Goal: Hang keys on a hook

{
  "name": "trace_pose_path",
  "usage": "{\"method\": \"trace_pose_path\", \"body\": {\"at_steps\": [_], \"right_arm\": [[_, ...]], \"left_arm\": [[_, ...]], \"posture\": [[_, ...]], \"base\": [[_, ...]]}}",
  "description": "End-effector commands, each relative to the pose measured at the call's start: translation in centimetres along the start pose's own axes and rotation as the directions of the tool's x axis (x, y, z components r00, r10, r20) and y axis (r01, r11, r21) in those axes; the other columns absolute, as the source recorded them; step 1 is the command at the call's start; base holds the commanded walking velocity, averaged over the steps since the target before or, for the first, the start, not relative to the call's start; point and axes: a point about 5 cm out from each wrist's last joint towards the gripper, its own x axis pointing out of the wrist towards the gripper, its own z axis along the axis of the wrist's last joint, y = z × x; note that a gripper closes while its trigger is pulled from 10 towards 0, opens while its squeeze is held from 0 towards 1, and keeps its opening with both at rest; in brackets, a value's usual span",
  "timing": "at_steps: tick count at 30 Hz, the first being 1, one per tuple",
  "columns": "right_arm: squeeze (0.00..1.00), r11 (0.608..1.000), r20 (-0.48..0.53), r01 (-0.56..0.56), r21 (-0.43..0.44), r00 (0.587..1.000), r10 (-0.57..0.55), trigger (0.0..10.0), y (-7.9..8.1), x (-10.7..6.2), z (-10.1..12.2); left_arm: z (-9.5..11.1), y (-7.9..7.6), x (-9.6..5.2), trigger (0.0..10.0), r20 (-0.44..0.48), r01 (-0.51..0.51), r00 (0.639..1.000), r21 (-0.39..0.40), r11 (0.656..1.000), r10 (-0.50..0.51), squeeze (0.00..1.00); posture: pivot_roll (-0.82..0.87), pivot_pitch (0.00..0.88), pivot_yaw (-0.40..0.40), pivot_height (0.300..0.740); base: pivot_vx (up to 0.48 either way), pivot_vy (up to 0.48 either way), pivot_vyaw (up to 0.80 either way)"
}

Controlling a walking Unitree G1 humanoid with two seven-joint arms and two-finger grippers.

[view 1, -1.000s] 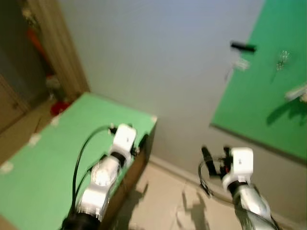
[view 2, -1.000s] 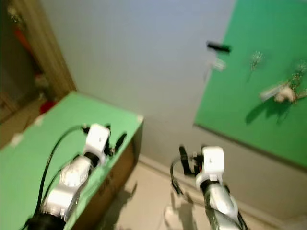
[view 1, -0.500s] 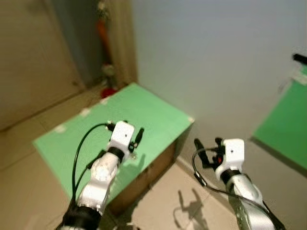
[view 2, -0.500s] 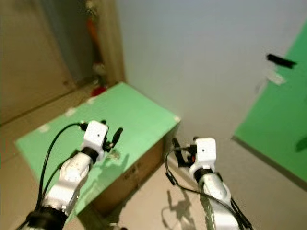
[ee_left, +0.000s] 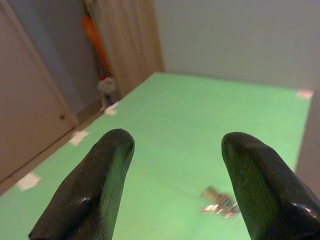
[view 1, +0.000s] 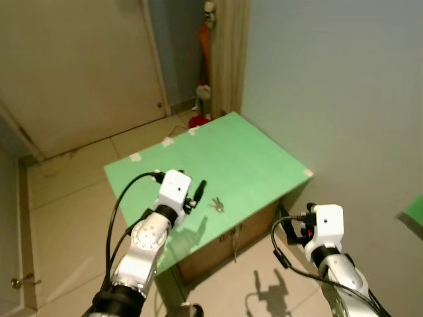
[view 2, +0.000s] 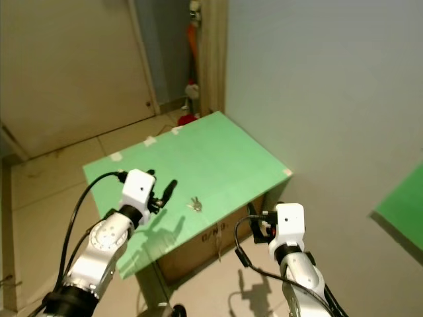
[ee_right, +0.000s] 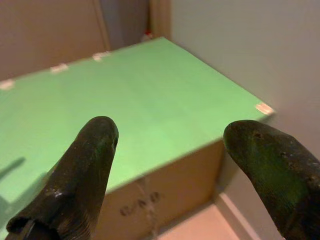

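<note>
Your left gripper (view 1: 195, 196) hovers over the green-topped cardboard box (view 1: 251, 148), jaws spread wide and holding nothing. Just right of it, the keys (view 1: 217, 206) lie flat on the green top (blurred in the wrist view). Your right gripper (view 2: 254, 218) hangs off the box's near right corner, likewise wide open and empty.

The keys (ee_left: 219, 204) lie blurred, their number too small to tell.

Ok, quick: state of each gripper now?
Left gripper: open, empty, left of the keys.
Right gripper: open, empty.
</note>
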Motion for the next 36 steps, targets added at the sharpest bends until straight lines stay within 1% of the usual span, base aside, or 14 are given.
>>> {"method": "trace_pose_path", "body": {"at_steps": [1,4,7,15,17,22,27,30,33,36], "right_arm": [[0.00,0.998,-0.010,0.029,-0.051,1.000,-0.030,10.0,-0.7,-0.1,0.2],[0.00,0.998,-0.018,0.031,-0.053,0.999,-0.032,10.0,-0.7,0.0,0.1],[0.00,0.999,-0.015,0.027,-0.034,1.000,-0.028,10.0,-0.8,0.0,0.1],[0.00,0.998,-0.012,0.047,-0.045,0.999,-0.048,10.0,-1.4,0.0,0.3],[0.00,0.998,-0.009,0.051,-0.048,0.999,-0.051,10.0,-1.4,0.2,0.4],[0.00,0.998,-0.008,0.048,-0.050,0.999,-0.049,10.0,-1.3,0.4,0.5],[0.00,0.999,-0.012,-0.012,-0.040,1.000,0.012,10.0,-1.2,1.1,1.2],[0.00,0.999,-0.023,-0.042,-0.034,0.999,0.041,10.0,-1.8,1.3,1.8],[0.00,0.996,-0.042,-0.073,-0.057,0.997,0.071,10.0,-2.1,1.5,2.0],[0.00,0.994,-0.049,-0.091,-0.062,0.995,0.089,10.0,-1.9,1.6,2.0]], "left_arm": [[0.2,-0.3,0.3,10.0,0.002,0.010,1.000,0.008,1.000,-0.010,0.00],[0.1,-0.7,0.3,10.0,0.001,0.041,0.999,-0.001,0.999,-0.041,0.00],[-0.1,-0.7,0.4,10.0,-0.017,0.043,0.999,0.018,0.999,-0.043,0.00],[0.2,-1.1,0.9,10.0,-0.027,0.072,0.997,0.049,0.996,-0.071,0.00],[0.5,-1.5,1.5,10.0,-0.036,0.088,0.996,0.069,0.994,-0.086,0.00],[0.8,-1.8,1.9,10.0,-0.036,0.096,0.995,0.061,0.993,-0.094,0.00],[0.7,-1.7,2.0,10.0,-0.043,0.079,0.996,0.062,0.995,-0.077,0.00],[0.6,-1.7,1.9,10.0,-0.049,0.069,0.997,0.065,0.996,-0.066,0.00],[0.3,-1.7,1.6,10.0,-0.052,0.054,0.997,0.059,0.997,-0.051,0.00],[0.1,-1.7,1.4,10.0,-0.055,0.046,0.998,0.053,0.998,-0.043,0.00]], "posture": [[-0.14,0.000,0.041,0.740],[-0.14,0.000,0.039,0.740],[-0.15,0.000,0.038,0.740],[-0.15,0.000,0.038,0.740],[-0.15,0.000,0.038,0.740],[-0.15,0.000,0.044,0.740],[-0.15,0.005,0.045,0.740],[-0.15,0.010,0.036,0.740],[-0.14,0.015,0.019,0.740],[-0.13,0.017,0.009,0.740]], "base": [[0.000,0.000,0.60],[0.000,0.000,0.00],[0.480,0.000,0.00],[0.480,0.000,0.00],[0.480,0.000,0.00],[0.480,0.000,0.00],[0.000,0.000,0.00],[0.000,0.000,0.00],[0.000,0.000,0.00],[0.000,0.000,0.00]]}}
